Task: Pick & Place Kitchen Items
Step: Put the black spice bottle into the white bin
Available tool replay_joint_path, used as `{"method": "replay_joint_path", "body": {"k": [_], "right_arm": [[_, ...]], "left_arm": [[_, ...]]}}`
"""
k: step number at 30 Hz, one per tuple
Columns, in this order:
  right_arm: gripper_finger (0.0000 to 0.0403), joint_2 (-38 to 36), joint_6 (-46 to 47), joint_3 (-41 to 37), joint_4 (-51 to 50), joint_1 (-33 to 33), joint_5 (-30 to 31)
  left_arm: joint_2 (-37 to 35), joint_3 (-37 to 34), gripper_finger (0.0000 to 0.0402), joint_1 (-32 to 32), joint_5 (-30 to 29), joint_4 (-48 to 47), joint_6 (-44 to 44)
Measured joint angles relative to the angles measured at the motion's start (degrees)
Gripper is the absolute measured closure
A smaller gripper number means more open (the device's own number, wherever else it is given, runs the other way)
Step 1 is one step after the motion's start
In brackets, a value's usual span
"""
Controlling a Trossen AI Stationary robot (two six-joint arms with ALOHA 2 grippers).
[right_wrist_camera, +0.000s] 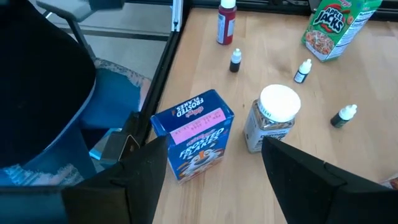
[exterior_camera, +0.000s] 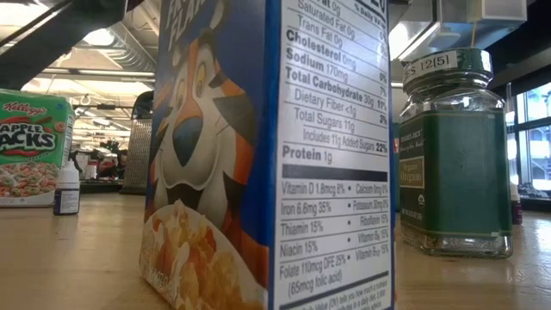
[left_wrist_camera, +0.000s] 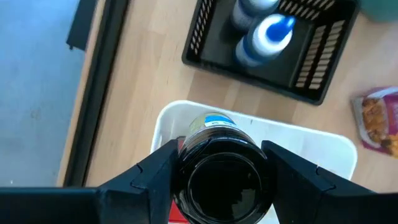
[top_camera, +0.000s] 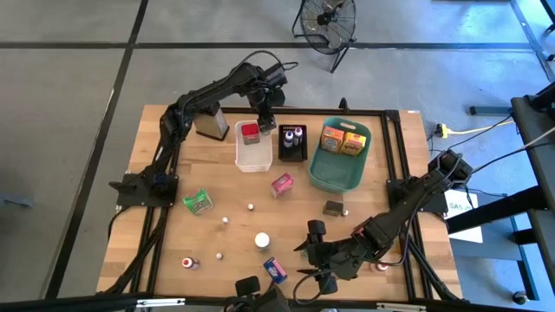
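The left tool (top_camera: pixel 264 123) hangs over the white bin (top_camera: pixel 251 156) at the far side of the bench (top_camera: pixel 225 199), its fingers clamped on a dark round jar (left_wrist_camera: pixel 221 177) with a pale label; a red item (top_camera: pixel 250 131) lies in the bin below it. Just beside the bin stands a black tray (top_camera: pixel 292 154) with two capped bottles (top_camera: pixel 293 136), and next to that a teal basket (top_camera: pixel 334 173) with an orange box (top_camera: pixel 332 137) and a yellow box (top_camera: pixel 353 142).

The right tool (top_camera: pixel 314 258) hovers near the front edge with its fingers spread and nothing between them, close to a blue cereal box (right_wrist_camera: pixel 194 134) and a white-capped jar (right_wrist_camera: pixel 270 124). A green cereal packet (top_camera: pixel 199 202), a pink box (top_camera: pixel 282 184) and several small dropper bottles (right_wrist_camera: pixel 344 116) lie scattered across the bench. A metal grater (top_camera: pixel 212 121) stands at the far left.
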Motion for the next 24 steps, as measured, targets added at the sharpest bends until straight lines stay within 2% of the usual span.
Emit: {"method": "replay_joint_path", "body": {"k": [17, 20, 24], "right_arm": [[0.0139, 0.00, -0.19, 0.00, -0.04, 0.00, 0.07], [0.0139, 0.00, -0.19, 0.00, -0.02, 0.00, 0.22], [0.0139, 0.00, -0.19, 0.00, -0.02, 0.00, 0.22]], "left_arm": [[0.13, -7.38, 0.0195, 0.98, 0.27, 3.46, 2.42], [0.09, -8.72, 0.0184, 0.94, 2.08, 3.74, 4.24], [0.08, -10.50, 0.0167, 0.98, 8.15, 4.89, 7.54]]}}
